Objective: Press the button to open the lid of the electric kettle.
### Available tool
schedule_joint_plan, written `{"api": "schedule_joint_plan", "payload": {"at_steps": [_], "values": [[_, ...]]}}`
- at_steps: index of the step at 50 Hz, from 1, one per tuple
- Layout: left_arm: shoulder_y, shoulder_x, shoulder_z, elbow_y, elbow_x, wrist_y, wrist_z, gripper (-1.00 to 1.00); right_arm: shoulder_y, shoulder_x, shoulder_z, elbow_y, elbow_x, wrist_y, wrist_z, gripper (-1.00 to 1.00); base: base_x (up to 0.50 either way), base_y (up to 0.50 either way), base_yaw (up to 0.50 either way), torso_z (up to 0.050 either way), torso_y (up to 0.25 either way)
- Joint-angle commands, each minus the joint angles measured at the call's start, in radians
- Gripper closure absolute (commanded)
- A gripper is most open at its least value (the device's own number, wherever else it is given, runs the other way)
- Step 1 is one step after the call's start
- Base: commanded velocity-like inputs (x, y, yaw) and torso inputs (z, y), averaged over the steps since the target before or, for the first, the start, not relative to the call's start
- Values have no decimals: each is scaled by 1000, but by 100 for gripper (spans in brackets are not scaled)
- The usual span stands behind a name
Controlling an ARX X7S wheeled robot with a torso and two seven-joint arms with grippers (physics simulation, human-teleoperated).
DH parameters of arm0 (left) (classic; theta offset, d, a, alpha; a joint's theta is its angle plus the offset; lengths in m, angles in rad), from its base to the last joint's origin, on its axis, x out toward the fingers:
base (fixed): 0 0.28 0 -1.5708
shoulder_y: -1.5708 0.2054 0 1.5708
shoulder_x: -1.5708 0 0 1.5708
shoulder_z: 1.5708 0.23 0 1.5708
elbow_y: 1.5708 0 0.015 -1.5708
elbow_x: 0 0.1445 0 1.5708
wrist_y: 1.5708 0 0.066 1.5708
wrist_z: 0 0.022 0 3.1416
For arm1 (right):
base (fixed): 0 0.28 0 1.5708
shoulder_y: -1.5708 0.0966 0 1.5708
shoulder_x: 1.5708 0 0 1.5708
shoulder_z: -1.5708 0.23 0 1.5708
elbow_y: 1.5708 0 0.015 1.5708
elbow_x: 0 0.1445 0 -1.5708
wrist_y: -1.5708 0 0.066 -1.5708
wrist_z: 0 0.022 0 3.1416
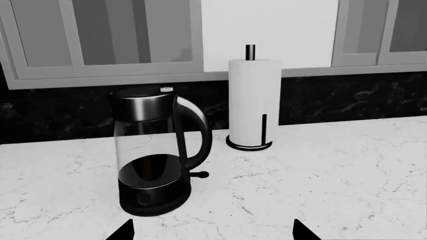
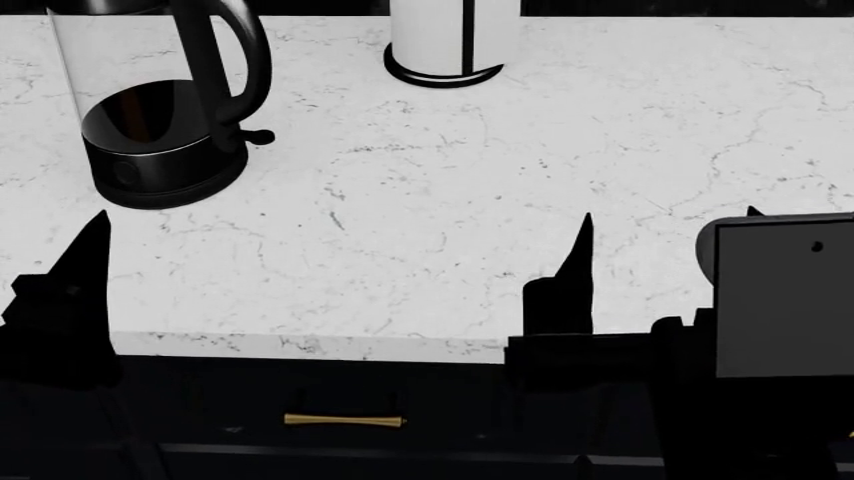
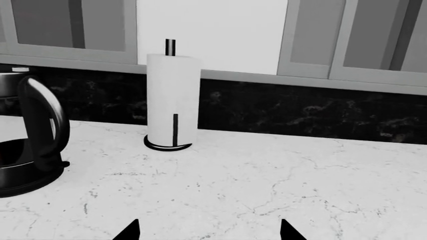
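Note:
The electric kettle [image 1: 150,155] stands upright on the white marble counter, a clear glass jug with a black base and looped handle. Its black lid [image 1: 141,94] is down. The button [image 1: 165,89] is a small pale disc at the lid's rim above the handle. My left gripper [image 1: 212,232] is open and empty, low over the counter in front of the kettle and apart from it. In the head view the kettle [image 2: 160,100] is at the far left, with its top cut off. My right gripper [image 3: 210,232] is open and empty; the kettle [image 3: 30,145] shows at that view's edge.
A white paper-towel roll on a black ring stand [image 1: 253,100] stands behind and right of the kettle, near the dark backsplash. A small black switch lever [image 1: 200,174] sticks out at the kettle's base. The counter's front edge [image 2: 334,345] and a drawer with a brass handle [image 2: 344,420] lie below my grippers.

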Motion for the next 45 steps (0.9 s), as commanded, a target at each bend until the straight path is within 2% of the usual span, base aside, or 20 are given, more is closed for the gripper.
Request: {"api": "schedule_joint_plan", "payload": {"at_steps": [1, 18, 29, 34, 41, 45], "values": [[-29, 1, -1, 1, -39, -15, -41, -100, -31, 1, 10, -16, -44, -37, -62, -100, 0, 0, 0, 0, 0], [-33, -11, 31, 5, -62, 2, -68, -100, -57, 16, -26, -18, -86, -91, -100, -100, 318, 0, 0, 0, 0], [-19, -43, 29, 31, -137, 31, -129, -100, -41, 26, -9, -25, -26, -72, -62, -100, 411, 0, 0, 0, 0], [-1, -79, 22, 64, -202, 59, -193, -100, -31, 24, -16, -28, -9, -68, -49, -100, 408, 0, 0, 0, 0], [-34, -107, 51, 66, -266, 87, -256, -100, -29, 29, -19, -25, -2, -73, -42, -100, 397, 0, 0, 0, 0], [-37, -111, 53, 66, -268, 91, -255, -100, -33, 35, -32, -29, -13, -80, -54, -100, 343, 0, 0, 0, 4]]}}
